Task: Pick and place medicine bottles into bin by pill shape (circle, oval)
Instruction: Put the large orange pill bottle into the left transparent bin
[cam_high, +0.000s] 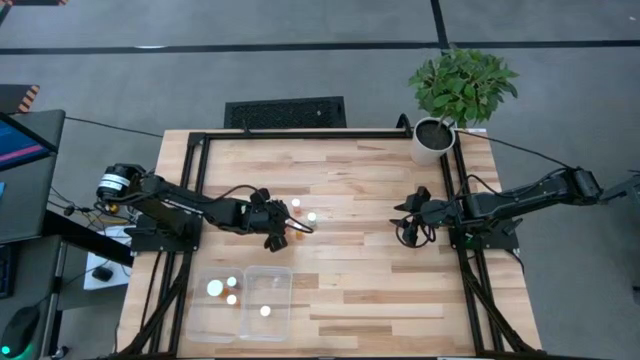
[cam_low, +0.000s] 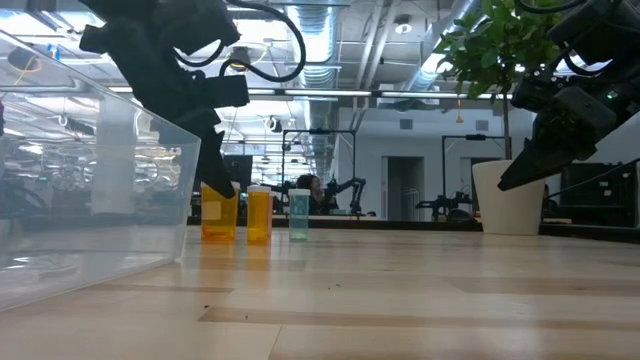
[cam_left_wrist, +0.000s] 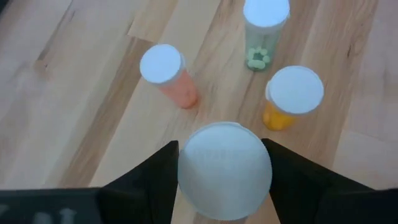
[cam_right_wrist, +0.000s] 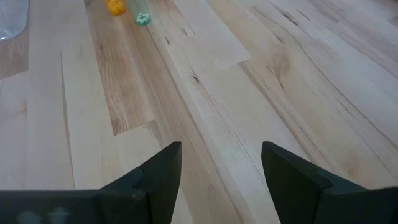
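On the table (cam_high: 380, 290), the bin (cam_high: 243, 303) sits at the near left edge with bottles in both compartments, a cluster of medicine bottles (cam_high: 298, 211) stands behind it toward the middle, and the potted plant (cam_high: 440, 130) occupies the far right corner.

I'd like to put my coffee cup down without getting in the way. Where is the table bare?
Bare wood lies between the bin and the right gripper, and along the far edge left of the plant pot. It is crowded by the left gripper, among the medicine bottles.
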